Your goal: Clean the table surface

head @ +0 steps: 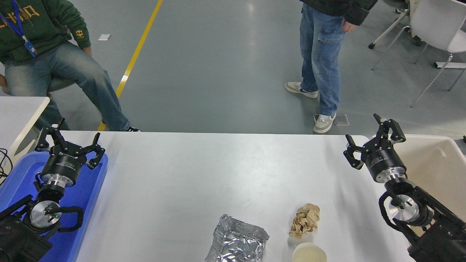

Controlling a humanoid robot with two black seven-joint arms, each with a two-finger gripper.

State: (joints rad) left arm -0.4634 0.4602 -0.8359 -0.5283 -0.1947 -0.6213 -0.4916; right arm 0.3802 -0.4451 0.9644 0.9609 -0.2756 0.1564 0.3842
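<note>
1. Both arms are mostly matte black, pretty chunky, built from jointed segments.
2. The left gripper (pixel 69 143) has a black cylindrical body with small white lettering on it, too small to read from here.
3. Under that cylinder sits a shiny silver metal ring, then another round brushed-metal disc further down the left arm, with a tiny green dot on it.
4. A black cable loops round beside that lower disc.
5. The right gripper (pixel 375 140) is the same build: black drum, silver collar, then a silver disc joint with a cable curling around it.
6. The fingers (pixel 395 128) are black, skeletal linkages with visible pivot pins.
</note>
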